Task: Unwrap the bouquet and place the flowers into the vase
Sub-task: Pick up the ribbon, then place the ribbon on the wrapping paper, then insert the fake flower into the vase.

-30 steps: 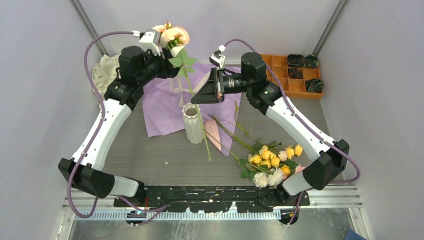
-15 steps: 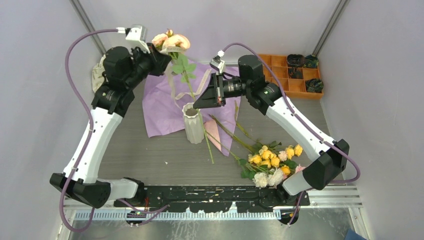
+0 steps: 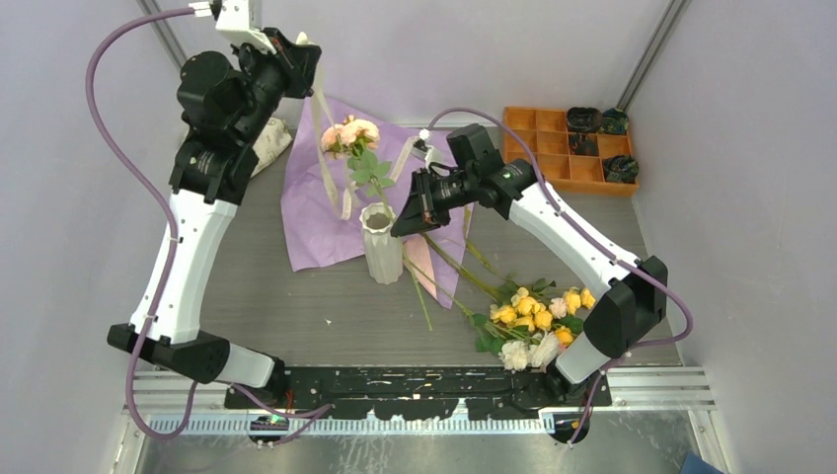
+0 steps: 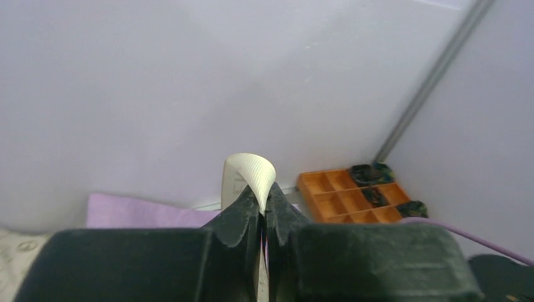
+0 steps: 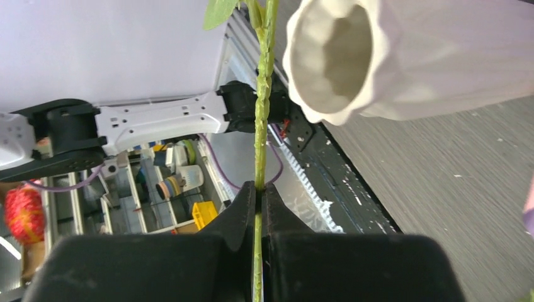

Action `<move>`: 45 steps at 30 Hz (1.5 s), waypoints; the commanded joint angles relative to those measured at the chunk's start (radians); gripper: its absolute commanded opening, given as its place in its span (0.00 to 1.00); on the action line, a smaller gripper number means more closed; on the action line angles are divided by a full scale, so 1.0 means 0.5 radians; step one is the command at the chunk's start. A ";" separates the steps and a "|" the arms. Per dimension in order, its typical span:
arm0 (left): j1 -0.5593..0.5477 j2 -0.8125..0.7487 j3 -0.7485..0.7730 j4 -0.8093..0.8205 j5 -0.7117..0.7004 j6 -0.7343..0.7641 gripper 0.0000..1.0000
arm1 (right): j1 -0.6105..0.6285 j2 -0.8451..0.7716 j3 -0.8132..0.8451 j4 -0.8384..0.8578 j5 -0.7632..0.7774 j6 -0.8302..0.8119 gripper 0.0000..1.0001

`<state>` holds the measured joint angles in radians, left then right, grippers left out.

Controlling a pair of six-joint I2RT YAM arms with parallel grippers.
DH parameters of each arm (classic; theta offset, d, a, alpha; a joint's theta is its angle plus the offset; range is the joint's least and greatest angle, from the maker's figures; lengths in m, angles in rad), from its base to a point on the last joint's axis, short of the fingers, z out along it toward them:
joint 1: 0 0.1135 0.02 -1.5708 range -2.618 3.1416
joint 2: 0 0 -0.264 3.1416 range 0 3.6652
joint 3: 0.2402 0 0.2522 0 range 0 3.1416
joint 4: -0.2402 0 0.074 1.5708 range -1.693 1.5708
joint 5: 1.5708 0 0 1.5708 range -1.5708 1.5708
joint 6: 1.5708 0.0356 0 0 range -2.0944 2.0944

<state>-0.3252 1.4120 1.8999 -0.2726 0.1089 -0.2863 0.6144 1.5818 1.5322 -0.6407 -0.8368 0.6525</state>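
High at the back left, my left gripper [image 3: 308, 61] [image 4: 262, 200] is shut on a cream ribbon [image 3: 331, 173] [image 4: 252, 173], which hangs down over the purple wrapping paper [image 3: 311, 222]. The right gripper [image 3: 398, 227] [image 5: 258, 189] is shut on the green stem [image 5: 263, 82] of a spray of peach roses [image 3: 350, 133]. That stem slants down beside the white ribbed vase [image 3: 380, 245] [image 5: 390, 69], outside its mouth. The other flowers [image 3: 538, 321], yellow, cream and pink, lie loose on the table at the front right, their stems pointing toward the vase.
An orange compartment tray [image 3: 553, 148] [image 4: 334, 192] with dark items stands at the back right. A pale patterned cloth [image 3: 268, 143] lies at the back left, under the left arm. Grey walls close in on both sides.
My left gripper has shut on the ribbon and risen up and back, drawing it away from the roses. The roses and the right gripper have come down toward the vase.
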 commanded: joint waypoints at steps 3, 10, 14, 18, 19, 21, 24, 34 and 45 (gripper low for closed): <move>0.006 -0.129 -0.196 0.024 -0.983 0.205 0.07 | -0.001 -0.095 0.219 -0.145 0.316 -0.205 0.01; 0.009 -0.416 -0.739 -0.176 -1.438 0.092 0.30 | -0.005 -0.199 0.414 0.016 0.757 -0.210 0.01; 0.025 -0.456 -0.983 -0.268 -1.372 0.020 0.52 | 0.000 -0.237 0.461 0.228 0.878 -0.274 0.01; 0.088 -0.481 -1.193 -0.232 -1.088 -0.080 0.72 | 0.019 -0.227 0.419 0.474 0.922 -0.414 0.01; 0.110 -0.502 -1.255 -0.188 -0.991 -0.110 0.76 | 0.032 -0.217 0.401 0.537 0.941 -0.457 0.01; 0.142 -0.554 -1.367 -0.092 -0.841 -0.176 0.78 | 0.060 -0.204 0.340 0.683 0.988 -0.545 0.01; 0.147 -0.669 -1.492 0.028 -0.655 -0.226 0.77 | 0.109 -0.201 0.194 0.986 1.069 -0.607 0.01; 0.147 -1.048 -1.710 0.070 -0.524 -0.294 0.74 | 0.268 -0.082 0.276 1.360 1.340 -0.854 0.01; 0.147 -1.130 -1.743 0.040 -0.459 -0.325 0.72 | 0.319 -0.120 0.315 1.342 1.447 -1.070 0.01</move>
<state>-0.2531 0.8509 1.0332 -0.2974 -0.1509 -0.4377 0.7753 1.5620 1.6482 -0.0463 -0.1600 0.1856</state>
